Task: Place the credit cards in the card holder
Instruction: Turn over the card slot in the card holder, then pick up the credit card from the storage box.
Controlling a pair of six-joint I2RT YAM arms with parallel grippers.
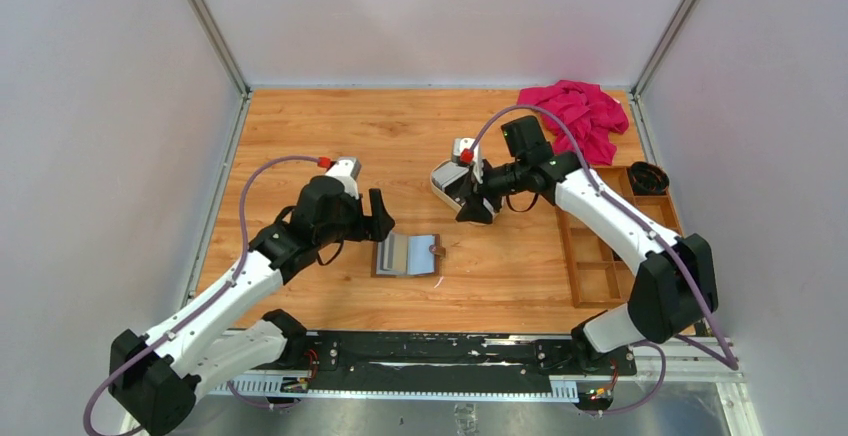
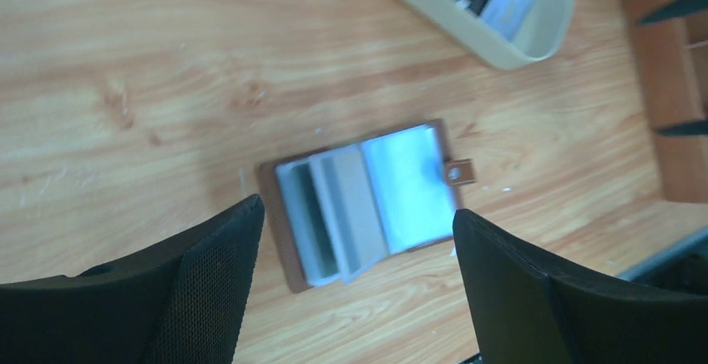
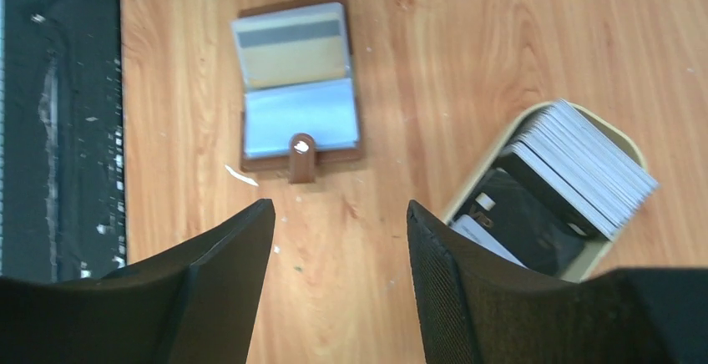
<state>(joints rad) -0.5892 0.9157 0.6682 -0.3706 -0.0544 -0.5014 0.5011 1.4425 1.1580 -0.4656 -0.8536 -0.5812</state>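
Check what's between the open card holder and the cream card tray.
Nothing: bare wooden table between card holder and tray, clearest in the right wrist view.

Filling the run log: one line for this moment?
left gripper: open, near open brown leather card holder | right gripper: open, by cream oval tray | white and dark credit cards: stacked in tray

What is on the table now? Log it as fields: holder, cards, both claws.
holder: brown leather fold-over card holder, lying open on the wooden table
cards: white and dark plastic credit cards, stacked in the cream oval tray
left claw: open, empty, above the holder
right claw: open, empty, near the tray
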